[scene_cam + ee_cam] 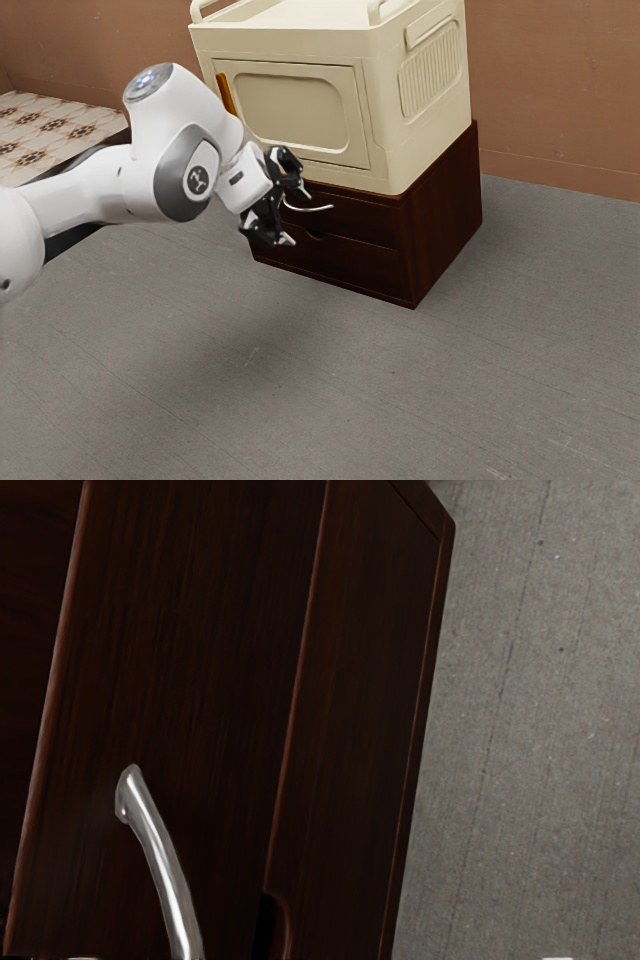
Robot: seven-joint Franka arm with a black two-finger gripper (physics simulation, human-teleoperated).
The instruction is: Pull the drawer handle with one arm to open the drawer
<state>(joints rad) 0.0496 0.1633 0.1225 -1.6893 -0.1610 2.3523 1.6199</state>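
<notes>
Claw point(294, 214) spread open near the handle point(314, 209), above streaked grey floor point(260, 400), brown wall point(560, 90) beyond.

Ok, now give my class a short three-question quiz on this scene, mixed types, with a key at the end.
1. True or false: the dark chest stands on top of the cream cabinet.
2. The handle on the chest is: (a) straight and black; (b) curved and silvery; (c) a round brass knob.
3. Fill in the missing word: near the handle, the fingers of the end effector stand ____.

Key: 1 false; 2 b; 3 apart
</notes>
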